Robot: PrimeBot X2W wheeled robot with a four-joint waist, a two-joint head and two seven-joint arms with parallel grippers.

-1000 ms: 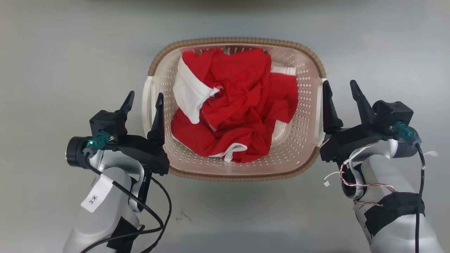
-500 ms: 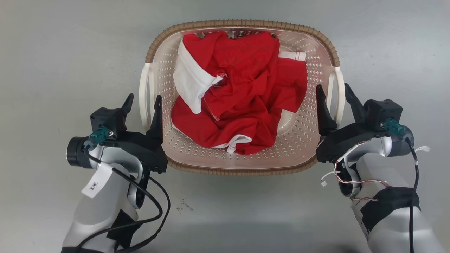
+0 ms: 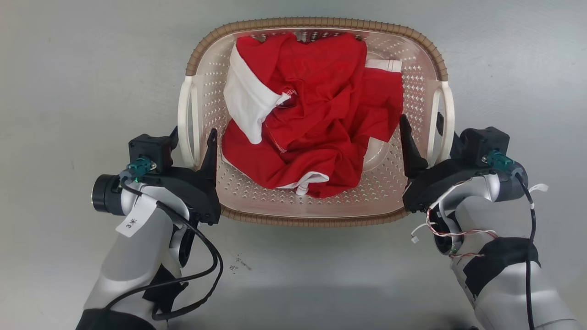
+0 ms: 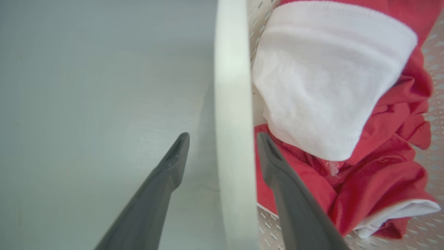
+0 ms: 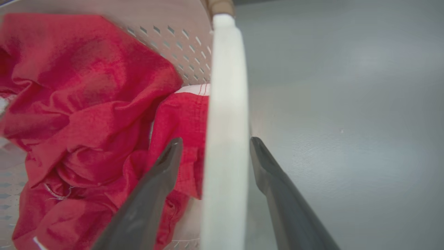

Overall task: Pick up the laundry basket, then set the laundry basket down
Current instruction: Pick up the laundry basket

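Nearest to us, two pale forearms reach forward, one on each side. The left gripper (image 3: 193, 137) has its dark fingers spread apart, straddling the basket's white left handle (image 4: 230, 104). In the left wrist view we see one finger outside over the grey floor (image 3: 69, 68) and the other inside by the clothes, with a clear gap on the outer side. The right gripper (image 3: 422, 120) mirrors it, its fingers parted around the white right handle (image 5: 227, 104). The outer finger sits very close to the bar, but we see no squeeze. Between the arms lies the laundry basket (image 3: 316, 22), its brown rim running along the near and far edges. We cannot tell whether it rests on the floor. Inside, crumpled red clothes (image 3: 321, 114) fill it from the near wall to the far rim, with a white band (image 3: 245, 107) toward the left wall.
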